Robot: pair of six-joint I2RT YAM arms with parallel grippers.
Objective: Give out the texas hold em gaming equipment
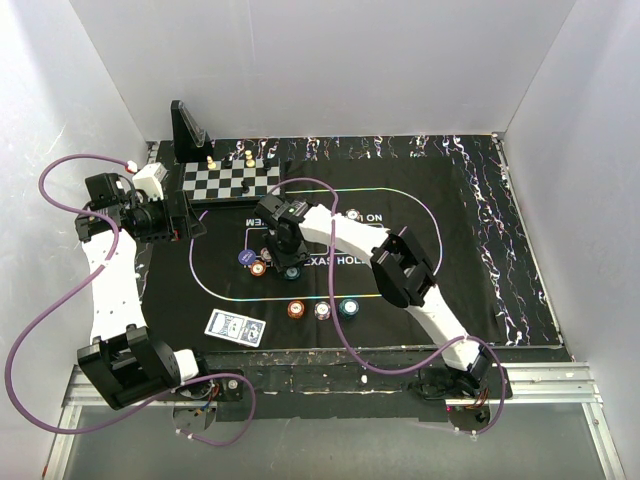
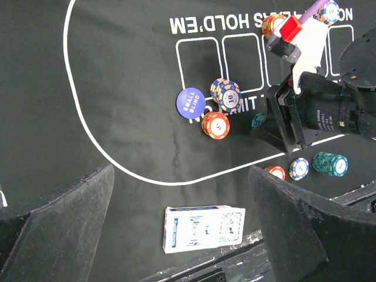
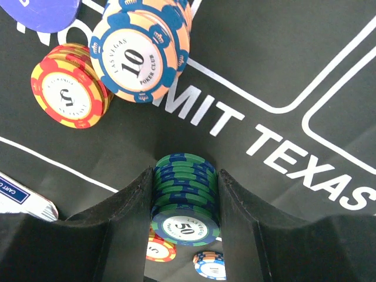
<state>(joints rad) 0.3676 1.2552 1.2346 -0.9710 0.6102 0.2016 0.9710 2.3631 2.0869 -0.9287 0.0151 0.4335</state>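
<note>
Near edge first: card deck [image 1: 235, 327] flat on the black mat [image 1: 480, 250], blue-patterned face up, just outside the white oval line at abt 7 o'clock of the oval.

One step back, just outside the line at 6 o'clock, three side by side, L to R: orange chip [image 1: 296, 309], white-pink chip [image 1: 322, 310], teal stack [image 1: 348, 307].

Now the action. My R arm comes in from 5 o'clock across the oval to centre-left. R pincer [image 1: 283, 262] is clamped on the green-blue 50 stack [image 3: 185, 205], w/ pads [image 3: 126, 217] tight on both sides and the stack upright between them. Can't tell if its base sits on the mat or is just off it.

At 10 o'clock of that stack: yellow-red 5 stack [image 3: 67, 88]. Just beside it, a bit farther back, is the orange-blue 10 stack [image 3: 141, 53], its chips not quite squared. Blue SMALL BLIND disc [image 2: 190, 102] lies flat at 9 o'clock of the 10 stack, just beside it.

Out at 9 o'clock, outside the oval, my L pincer [image 1: 192, 222] hangs above the desk, fingers as wide apart as they go, nothing between them. Its cam looks down on the deck and the chip cluster.

Farther back, past my R arm at abt 12 o'clock: two more chips, an orange-ish one [image 2: 271, 24], partly hidden, and a blue-white one [image 2: 330, 10].

Far L, 11 o'clock: chessboard [image 1: 230, 182] w/ a few pieces along its far edge, and a black stand [image 1: 188, 130] right behind it.
</note>
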